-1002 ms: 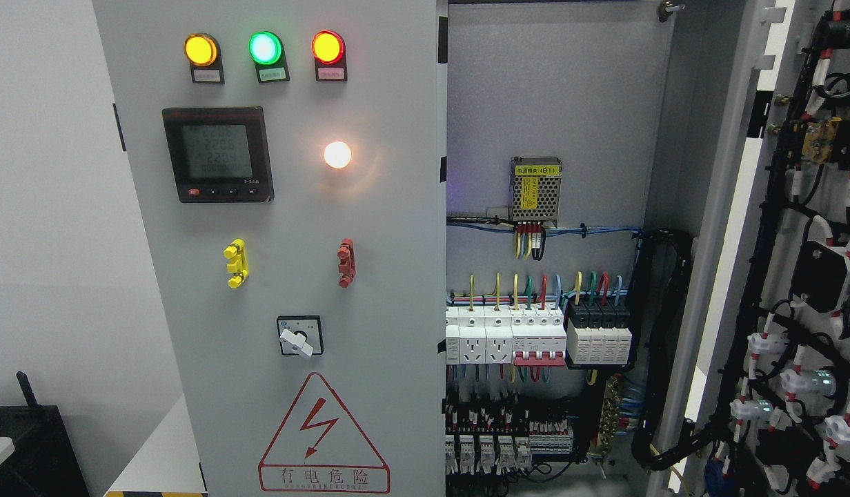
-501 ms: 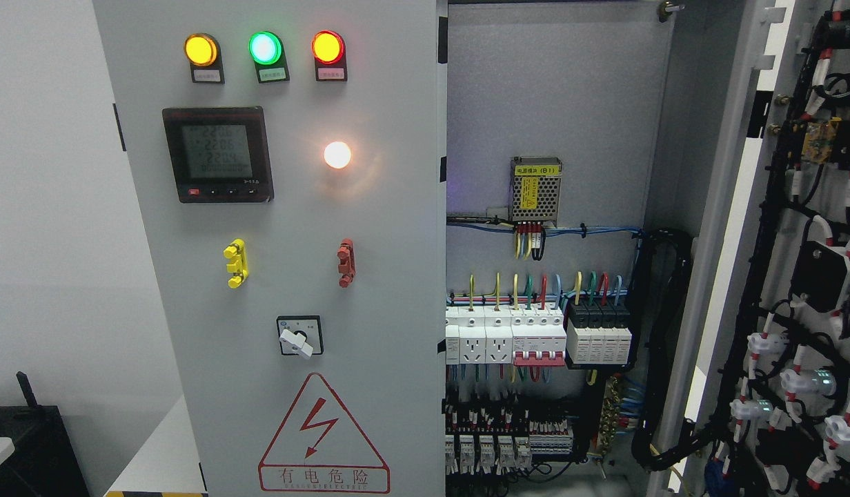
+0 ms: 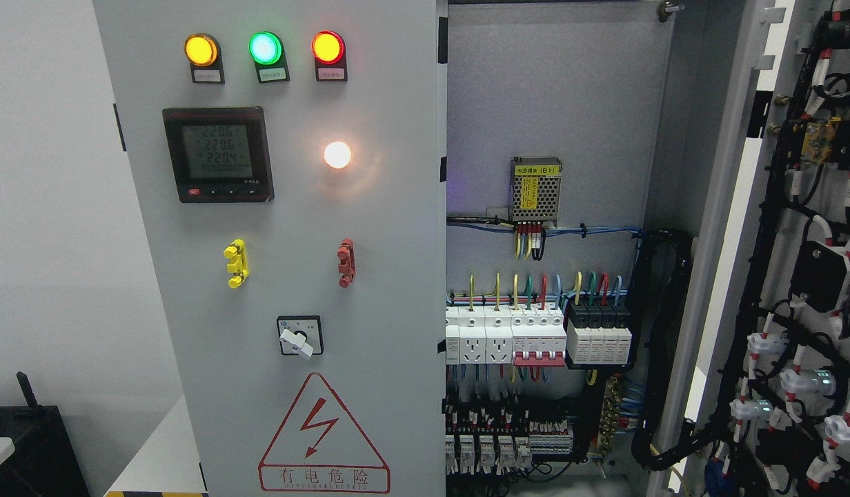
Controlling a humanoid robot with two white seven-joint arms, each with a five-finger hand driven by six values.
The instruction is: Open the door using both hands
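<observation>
An industrial electrical room or test lab is indicated. A grey power cabinet (image 3: pixel 294 207) fills the frame, its left door fitted with lit indicator lamps (image 3: pixel 264 48), a digital meter (image 3: pixel 218 154) and a shock-warning sign (image 3: pixel 323 435). At centre right, rows of breakers (image 3: pixel 539 338) and bundled wiring (image 3: pixel 663 345) are exposed. Plain white walls (image 3: pixel 45 207) are seen at left.

The closed left door (image 3: pixel 273 276) stands beside the cabinet interior (image 3: pixel 549 276), with the open right door (image 3: pixel 797 276) swung outward.

- Grey painted sheet-metal left cabinet door (image 3: pixel 370 276): smooth, matt.
- Black plastic square meter (image 3: pixel 218 154): glossy.
- Perforated bare-metal power supply box (image 3: pixel 535 193): dull sheen.
- White plastic breakers (image 3: pixel 504 335): smooth.
</observation>
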